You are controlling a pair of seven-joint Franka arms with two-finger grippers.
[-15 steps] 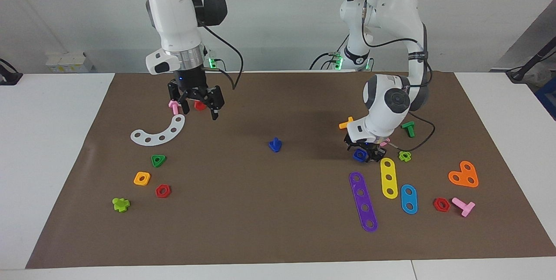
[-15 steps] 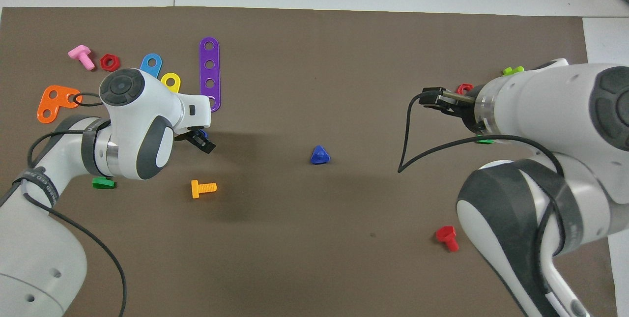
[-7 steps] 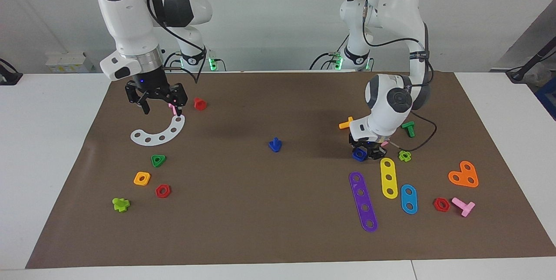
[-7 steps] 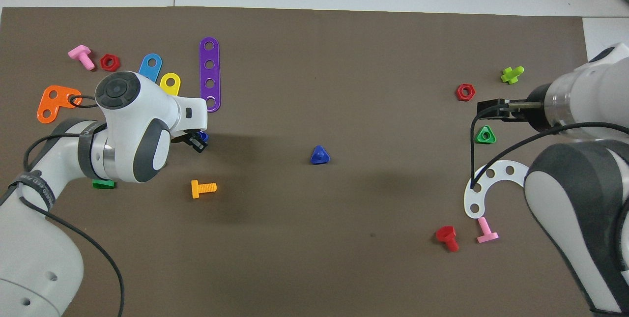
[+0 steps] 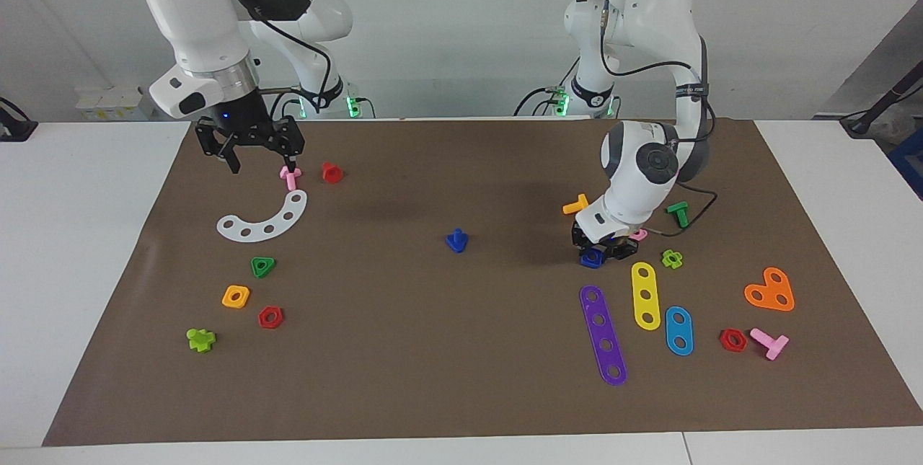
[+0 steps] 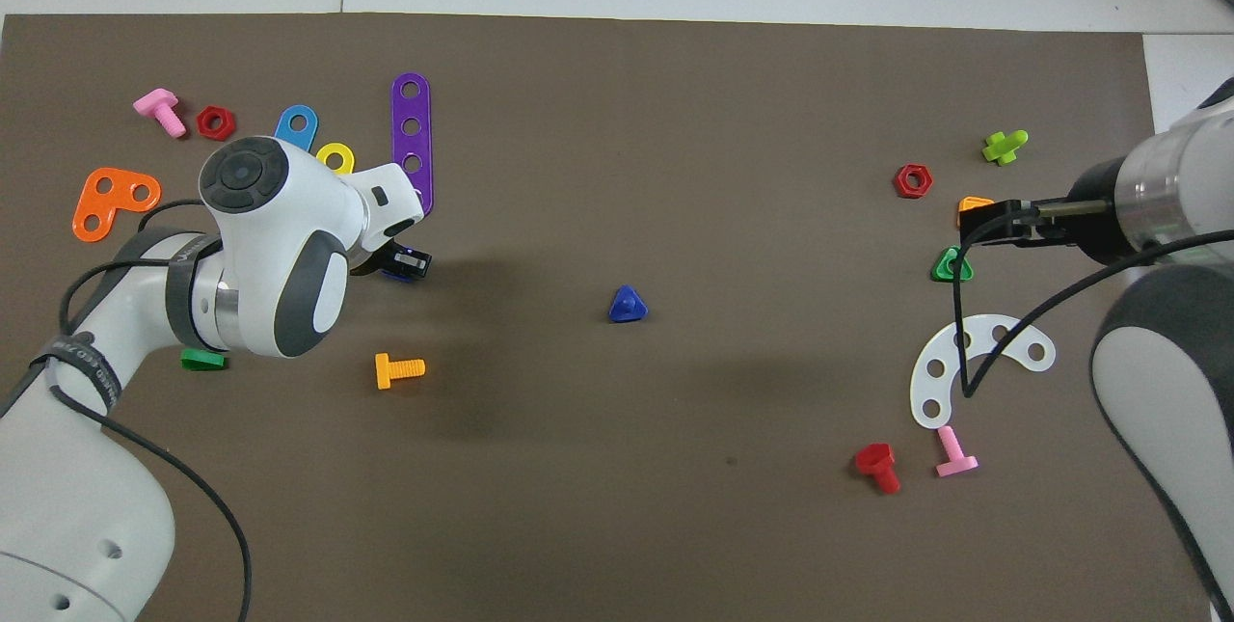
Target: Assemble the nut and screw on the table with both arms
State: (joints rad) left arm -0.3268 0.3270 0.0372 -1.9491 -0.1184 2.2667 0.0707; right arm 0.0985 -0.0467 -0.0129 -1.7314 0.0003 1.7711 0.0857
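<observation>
The dark-blue nut sits between the fingers of my left gripper, which is shut on it low at the brown mat, beside the purple strip. In the overhead view the left gripper hides most of the nut. Alone at the mat's middle stands the dark-blue screw, head down. My right gripper hangs open and empty above the mat, over the small nuts; in the overhead view the right gripper covers an orange nut.
Purple, yellow and light-blue strips, an orange screw and a green screw crowd the left arm's end. A white curved strip, pink screw, red screw and small nuts lie at the right arm's end.
The left gripper has closed on the nut and turned slightly. The right arm has swung toward its own end of the table and risen, uncovering the pink screw.
</observation>
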